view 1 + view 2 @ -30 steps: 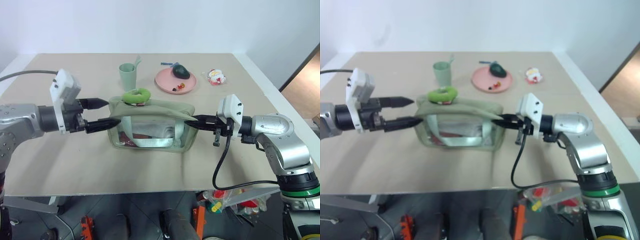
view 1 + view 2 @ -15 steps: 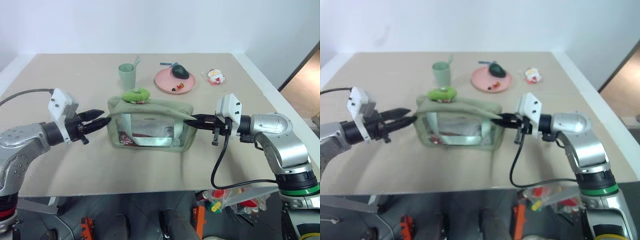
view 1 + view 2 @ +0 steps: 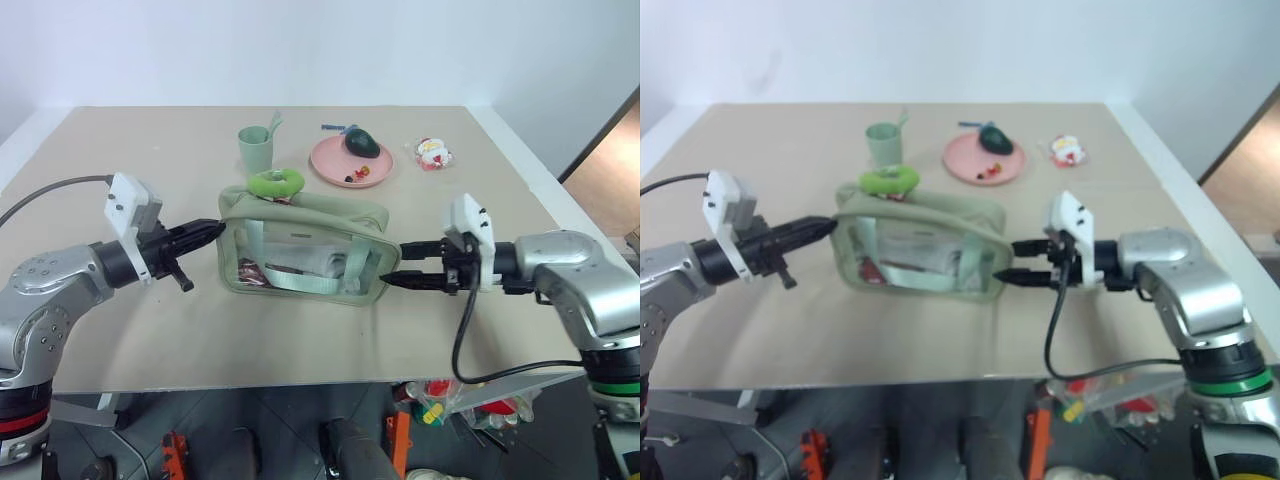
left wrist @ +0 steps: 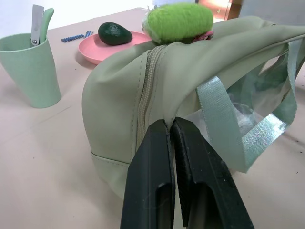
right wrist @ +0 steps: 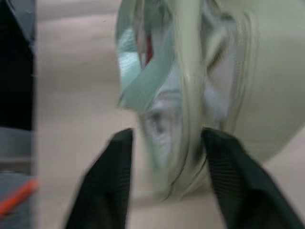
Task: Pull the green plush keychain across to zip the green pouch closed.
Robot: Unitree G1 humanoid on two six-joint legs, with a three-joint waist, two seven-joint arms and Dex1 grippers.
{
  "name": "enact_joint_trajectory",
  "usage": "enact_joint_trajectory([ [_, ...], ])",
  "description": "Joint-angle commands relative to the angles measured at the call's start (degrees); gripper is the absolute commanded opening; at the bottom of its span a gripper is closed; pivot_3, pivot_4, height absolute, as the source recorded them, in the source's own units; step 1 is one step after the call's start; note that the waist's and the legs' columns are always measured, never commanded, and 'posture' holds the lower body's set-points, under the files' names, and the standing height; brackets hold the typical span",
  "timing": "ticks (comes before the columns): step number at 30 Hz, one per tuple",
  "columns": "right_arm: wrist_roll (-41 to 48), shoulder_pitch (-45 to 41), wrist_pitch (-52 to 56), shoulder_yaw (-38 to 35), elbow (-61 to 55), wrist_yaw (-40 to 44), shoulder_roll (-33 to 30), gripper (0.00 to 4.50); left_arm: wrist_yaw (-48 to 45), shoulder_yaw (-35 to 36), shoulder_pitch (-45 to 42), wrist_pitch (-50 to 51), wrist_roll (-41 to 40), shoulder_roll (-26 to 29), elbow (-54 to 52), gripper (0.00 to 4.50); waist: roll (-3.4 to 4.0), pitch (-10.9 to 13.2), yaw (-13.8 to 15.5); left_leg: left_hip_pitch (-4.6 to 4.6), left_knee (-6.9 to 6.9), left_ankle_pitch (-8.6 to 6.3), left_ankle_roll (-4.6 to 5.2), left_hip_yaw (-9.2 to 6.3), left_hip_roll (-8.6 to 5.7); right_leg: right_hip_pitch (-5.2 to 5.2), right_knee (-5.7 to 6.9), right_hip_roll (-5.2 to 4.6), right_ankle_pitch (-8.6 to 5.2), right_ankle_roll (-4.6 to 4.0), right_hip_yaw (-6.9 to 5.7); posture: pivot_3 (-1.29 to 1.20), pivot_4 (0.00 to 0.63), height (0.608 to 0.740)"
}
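Beige table point(image 3: 120, 340), carrying: green pouch point(image 3: 305, 255) at centre with keychain point(image 3: 275, 182) on its top, pale green cup point(image 3: 254, 150) behind, pink plate point(image 3: 350, 165) beside the cup, small red-and-white packet point(image 3: 433, 153) toward the right edge.
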Motion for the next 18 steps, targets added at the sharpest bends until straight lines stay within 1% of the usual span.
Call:
enact_joint_trajectory([
  [1, 6.3, -8.0, 7.8, -6.7, 3.5, -0.4, -2.2, 3.7, -0.5, 0.3, 0.3, 0.2, -0.7, 0.5, -1.3, 0.0, 0.01, 0.0, 0.0, 0.01, 0.01, 0.0, 0.0, 0.0, -0.01, 0.0, 0.0, 0.0, -0.02, -0.04, 0.0, 0.0, 0.15, 0.74],
  [3, 7.0, -13.3, 10.3, -7.6, 8.1, -1.8, -1.7, 4.43, -0.6, 0.0, 0.4, 0.3, -0.7, 0.5, -1.4, 0.0, 0.01, 0.0, -0.1, 0.01, 0.05, 0.0, 0.0, 0.0, -0.01, 0.01, 0.0, 0.01, -0.01, -0.05, 0.01, 0.0, 0.15, 0.74],
  [4, 5.9, -15.8, 9.8, -6.8, 10.1, -2.1, -1.3, 4.48, -0.7, -0.2, 0.5, 0.4, -0.7, 0.4, -1.4, 0.0, 0.0, 0.0, -0.1, 0.02, 0.05, 0.0, 0.0, 0.01, -0.02, 0.0, 0.0, 0.0, 0.0, -0.05, 0.01, 0.0, 0.15, 0.74],
  [5, 4.9, -18.0, 9.4, -5.9, 11.7, -2.5, -0.6, 4.48, -0.7, -0.3, 0.6, 0.5, -0.7, 0.3, -1.6, 0.0, -0.02, 0.0, -0.2, 0.02, 0.06, 0.0, 0.0, -0.02, -0.01, 0.04, -0.01, 0.0, 0.0, -0.05, -0.02, 0.0, 0.15, 0.74],
  [7, 4.1, -23.1, 10.3, -4.1, 14.4, -4.7, 2.9, 4.48, -0.8, -0.7, 0.8, 0.6, -0.8, 0.2, -1.7, 0.0, -0.02, 0.0, -0.3, 0.03, 0.05, 0.0, 0.0, -0.02, 0.0, 0.05, -0.03, 0.01, -0.01, -0.07, -0.03, 0.0, 0.15, 0.74],
  [11, 1.3, -30.5, 10.6, 0.1, 18.4, -10.4, 13.1, 4.48, -0.5, -1.3, 1.0, 0.6, -0.9, -0.3, -2.4, 0.0, -0.01, 0.0, -0.6, 0.03, 0.02, 0.0, 0.0, 0.02, 0.02, 0.01, -0.01, 0.04, 0.03, -0.01, 0.03, 0.0, 0.15, 0.74],
  [13, 0.1, -33.2, 10.1, 1.1, 20.9, -13.2, 18.0, 4.48, -0.2, -1.5, 0.9, 0.7, -1.1, -0.5, -2.8, 0.0, 0.0, 0.0, -0.5, -0.07, 0.0, 0.0, 0.01, -0.03, 0.04, -0.06, 0.0, 0.06, 0.15, 0.2, 0.0, 0.0, 0.15, 0.74],
  [15, -2.0, -36.7, 8.2, 1.8, 26.0, -16.6, 23.1, 4.48, 0.2, -1.8, 0.6, 0.9, -1.4, -0.9, -3.3, 0.0, 0.0, 0.0, -0.4, -0.23, 0.0, 0.0, 0.01, -0.08, 0.05, -0.18, 0.01, 0.07, 0.16, 0.21, -0.05, 0.0, 0.15, 0.74],
  [18, -4.7, -40.7, 6.0, 2.5, 32.6, -18.9, 28.2, 4.48, 0.6, -2.0, 0.5, 1.1, -1.6, -1.3, -3.7, 0.0, 0.01, 0.0, -0.1, -0.52, 0.06, 0.0, 0.0, -0.12, 0.04, -0.32, 0.0, 0.0, 0.16, 0.25, -0.14, 0.0, 0.15, 0.74],
])
